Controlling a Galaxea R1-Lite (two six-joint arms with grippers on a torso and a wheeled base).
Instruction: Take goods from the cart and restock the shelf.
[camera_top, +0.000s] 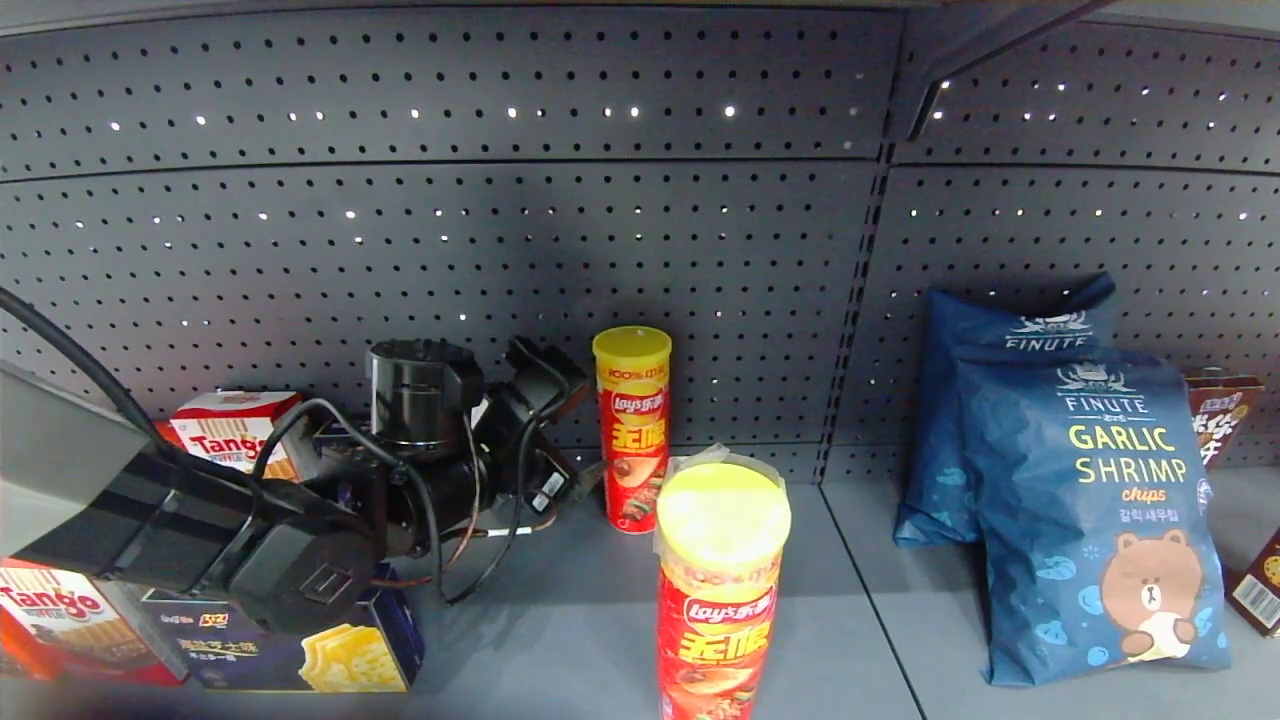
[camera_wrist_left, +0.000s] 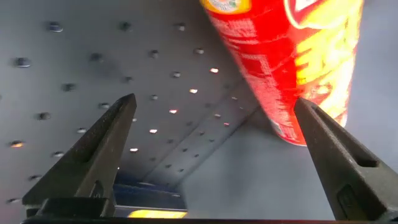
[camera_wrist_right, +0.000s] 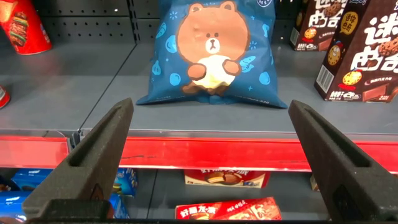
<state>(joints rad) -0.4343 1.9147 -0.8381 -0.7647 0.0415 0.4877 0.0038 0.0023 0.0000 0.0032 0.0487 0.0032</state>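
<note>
Two red chip cans with yellow lids stand on the grey shelf (camera_top: 560, 620): a rear can (camera_top: 632, 430) near the pegboard and a front can (camera_top: 720, 590) closer to me. My left gripper (camera_top: 545, 390) hovers just left of the rear can. In the left wrist view the left gripper (camera_wrist_left: 214, 102) is open and holds nothing. The rear can (camera_wrist_left: 292, 62) lies beyond its fingers, close to one fingertip (camera_wrist_left: 311, 118). My right gripper (camera_wrist_right: 209, 107) is open and empty in front of the shelf edge, facing a blue bear-printed chip bag (camera_wrist_right: 208, 50).
Two blue chip bags (camera_top: 1090, 520) lean at the shelf's right, with brown chocolate boxes (camera_wrist_right: 354, 50) beside them. Wafer boxes (camera_top: 235, 430) and a dark blue box (camera_top: 300, 650) sit under and behind the left arm. A red price rail (camera_wrist_right: 205, 154) fronts the shelf, with goods below.
</note>
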